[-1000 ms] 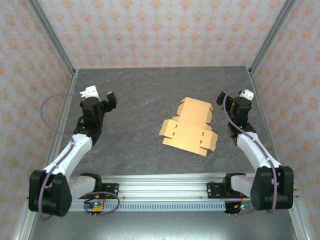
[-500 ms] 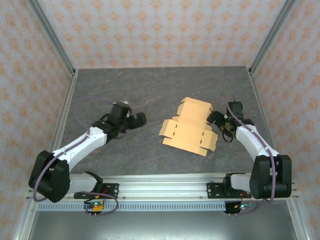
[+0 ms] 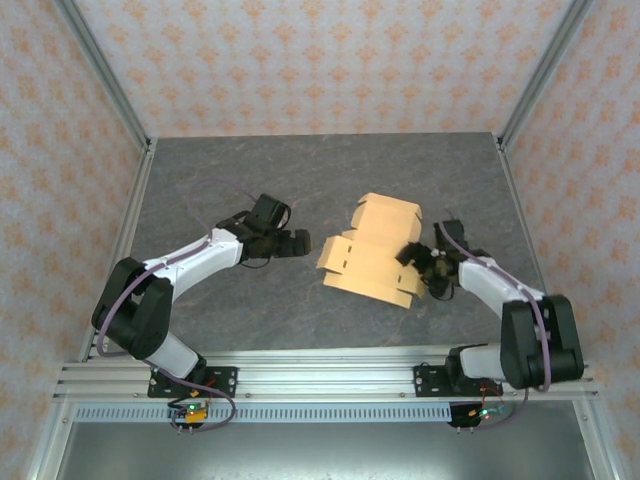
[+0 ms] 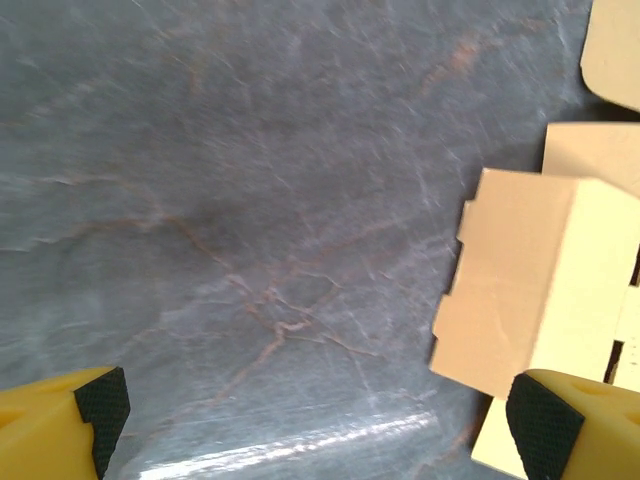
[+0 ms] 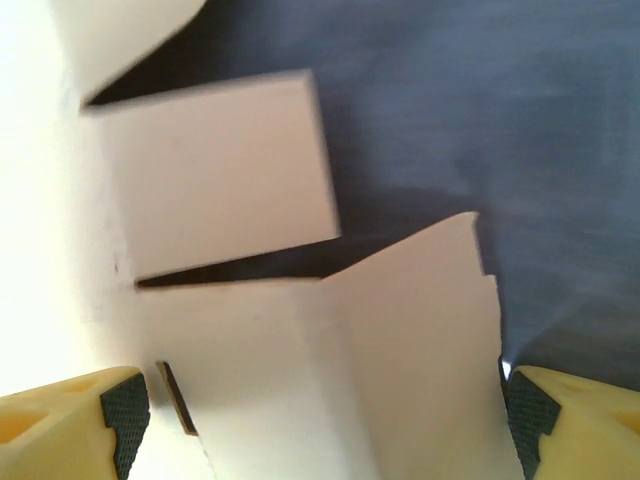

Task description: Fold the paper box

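So the paper box [image 3: 375, 255] lies on the bench [image 3: 300, 170], a bit right of the middle. The left tool [image 3: 298, 243] sits just beside the box's left edge, and the right tool [image 3: 420, 268] is at its right edge, over the flaps there.

The overhead view is bright and even, sharp but for the moving right arm, with only soft, short shadows beside the box [image 3: 375, 255]. In the left wrist view the table [image 4: 250, 200] looks a little soft, and a pale streak of glare lies near the bottom. The right wrist view is blurred; the box burns out to white at the left, and dark shadow lies under its flaps.
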Robot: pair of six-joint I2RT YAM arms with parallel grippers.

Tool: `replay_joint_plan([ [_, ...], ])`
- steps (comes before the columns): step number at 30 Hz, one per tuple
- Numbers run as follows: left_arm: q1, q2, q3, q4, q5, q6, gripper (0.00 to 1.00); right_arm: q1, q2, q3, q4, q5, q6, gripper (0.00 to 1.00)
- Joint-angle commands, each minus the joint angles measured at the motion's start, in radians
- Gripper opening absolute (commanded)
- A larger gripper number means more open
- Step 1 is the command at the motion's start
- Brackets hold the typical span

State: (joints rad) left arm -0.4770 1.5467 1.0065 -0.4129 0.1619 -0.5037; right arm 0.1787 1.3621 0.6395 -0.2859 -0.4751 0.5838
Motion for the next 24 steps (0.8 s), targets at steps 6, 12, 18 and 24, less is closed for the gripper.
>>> replay_joint_plan([
  [6,0.098,-0.055,-0.002,-0.118,-0.129,-0.119,1.00,0.193,0.106,0.200,0.128,-0.195,-0.108,0.95],
  [12,0.103,-0.070,-0.041,-0.073,-0.141,-0.142,1.00,0.168,0.078,0.233,-0.041,-0.020,-0.350,0.99],
  [18,0.163,0.000,0.001,-0.052,-0.094,-0.162,1.00,0.209,0.342,0.483,-0.030,-0.145,-0.452,0.90],
  [24,0.287,0.051,0.035,0.001,0.041,-0.236,1.00,0.250,0.599,0.760,-0.083,-0.204,-0.470,0.77],
])
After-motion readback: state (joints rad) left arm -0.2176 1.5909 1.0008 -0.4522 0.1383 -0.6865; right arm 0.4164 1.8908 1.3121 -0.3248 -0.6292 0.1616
